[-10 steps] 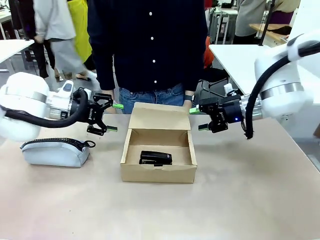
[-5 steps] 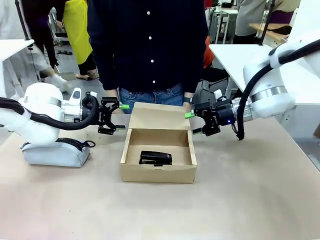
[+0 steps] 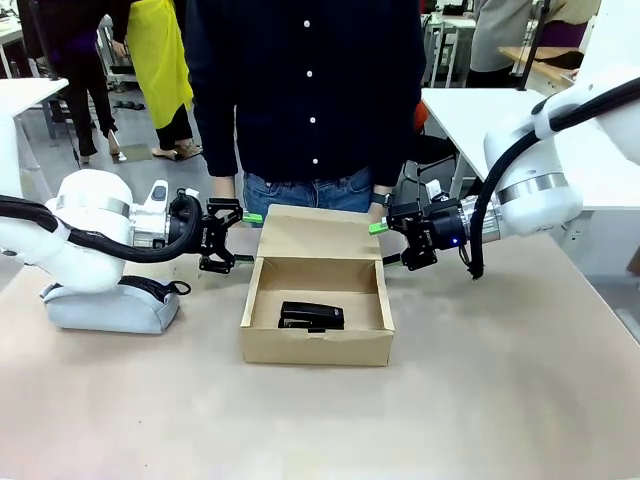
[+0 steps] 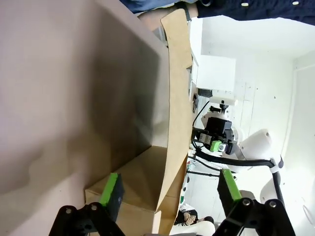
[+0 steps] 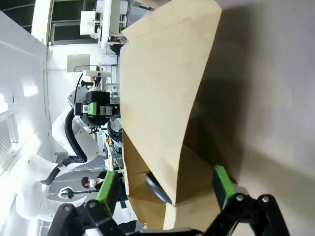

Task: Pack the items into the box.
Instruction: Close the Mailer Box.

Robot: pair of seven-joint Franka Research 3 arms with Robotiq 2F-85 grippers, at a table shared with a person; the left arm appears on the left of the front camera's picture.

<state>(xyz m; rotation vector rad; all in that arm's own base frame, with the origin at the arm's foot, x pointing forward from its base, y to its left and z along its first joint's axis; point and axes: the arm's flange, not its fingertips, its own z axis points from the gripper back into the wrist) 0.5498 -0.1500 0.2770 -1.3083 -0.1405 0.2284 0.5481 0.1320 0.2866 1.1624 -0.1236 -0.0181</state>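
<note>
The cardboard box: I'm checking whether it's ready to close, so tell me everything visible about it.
The box is brown cardboard, shallow, rectangular and open, its hinged lid flap raised at the far side. A black stapler lies on its floor. It sits on the table, with the open left gripper and right gripper flanking the flap; contact is unclear.

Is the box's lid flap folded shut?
No, the lid flap stands open, and the black stapler lies visible inside the box.
</note>
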